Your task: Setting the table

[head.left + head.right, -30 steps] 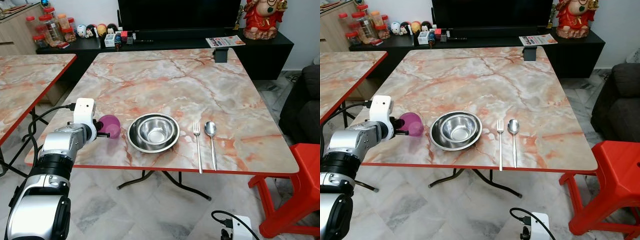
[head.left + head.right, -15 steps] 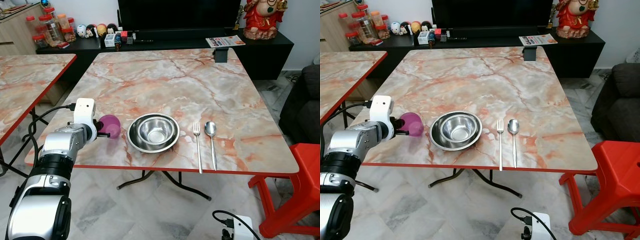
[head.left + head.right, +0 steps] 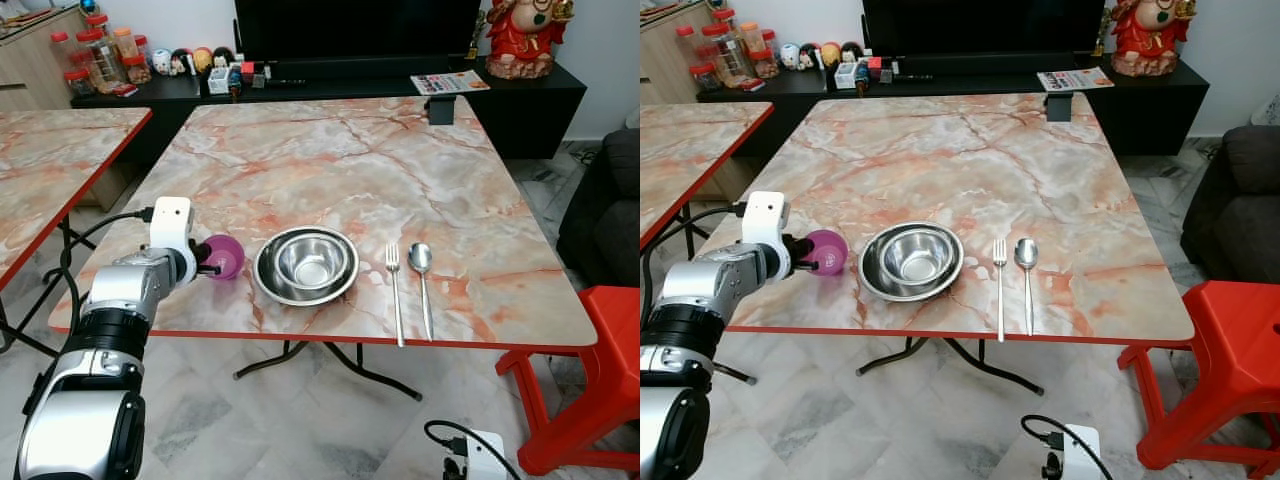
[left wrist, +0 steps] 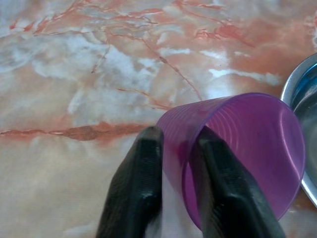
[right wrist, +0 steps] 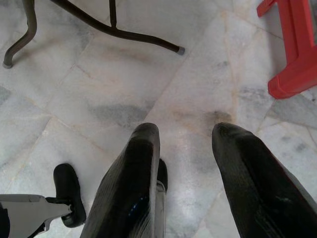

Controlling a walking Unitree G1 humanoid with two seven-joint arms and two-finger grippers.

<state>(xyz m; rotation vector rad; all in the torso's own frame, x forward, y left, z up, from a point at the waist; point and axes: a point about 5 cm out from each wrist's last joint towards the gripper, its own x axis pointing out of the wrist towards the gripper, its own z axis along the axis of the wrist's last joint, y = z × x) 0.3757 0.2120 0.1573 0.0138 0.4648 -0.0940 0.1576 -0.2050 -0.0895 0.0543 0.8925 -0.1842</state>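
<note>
Cup (image 4: 237, 148), purple, tilted, rim pinched by left gripper (image 4: 181, 163) beside bowl (image 3: 306, 264); right gripper (image 5: 198, 158) spread above floor.

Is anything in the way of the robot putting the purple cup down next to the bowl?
Nothing visible. The left gripper pinches the purple cup's rim, tilted, beside the steel bowl. Bare marble table lies beneath it.

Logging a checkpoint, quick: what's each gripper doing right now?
Left gripper: closed on the purple cup's rim.
Right gripper: open, empty, hanging above the floor.
</note>
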